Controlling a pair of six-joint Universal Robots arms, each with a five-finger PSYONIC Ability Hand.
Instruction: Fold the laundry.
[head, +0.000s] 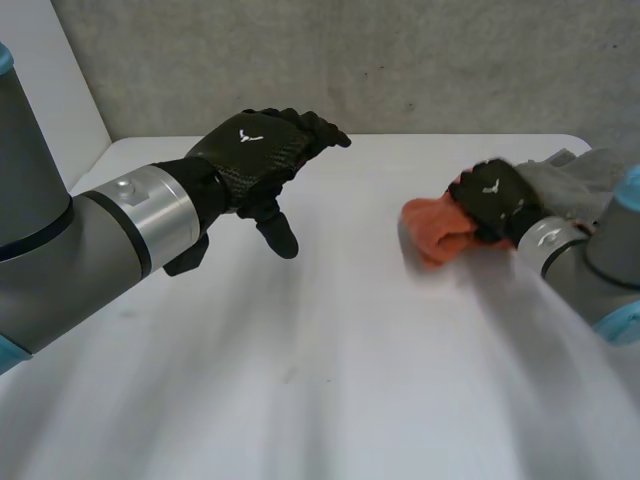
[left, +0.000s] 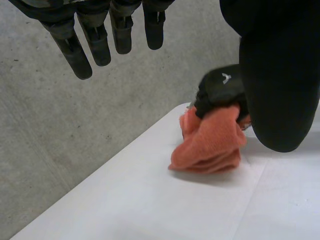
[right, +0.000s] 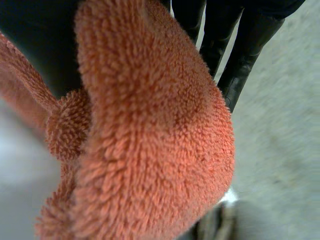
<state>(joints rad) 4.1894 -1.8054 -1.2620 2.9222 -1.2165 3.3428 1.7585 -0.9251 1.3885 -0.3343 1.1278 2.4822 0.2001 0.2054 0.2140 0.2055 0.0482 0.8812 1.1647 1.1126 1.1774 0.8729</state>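
An orange terry towel (head: 433, 231) is being carried bunched over the right of the white table (head: 330, 380). My right hand (head: 494, 200) grips its right end with its fingers curled into the cloth. In the left wrist view that hand (left: 221, 89) clutches the top of the towel (left: 210, 147), which hangs down towards the table. In the right wrist view, the orange pile (right: 150, 135) is pressed between my thumb and my fingers (right: 247, 45). My left hand (head: 262, 150) hovers above the left half of the table, open with its fingers (left: 95, 42) straight, holding nothing.
A grey cloth (head: 582, 176) lies heaped at the table's far right corner, behind my right forearm. A grey concrete wall (head: 350, 60) runs along the table's far edge.
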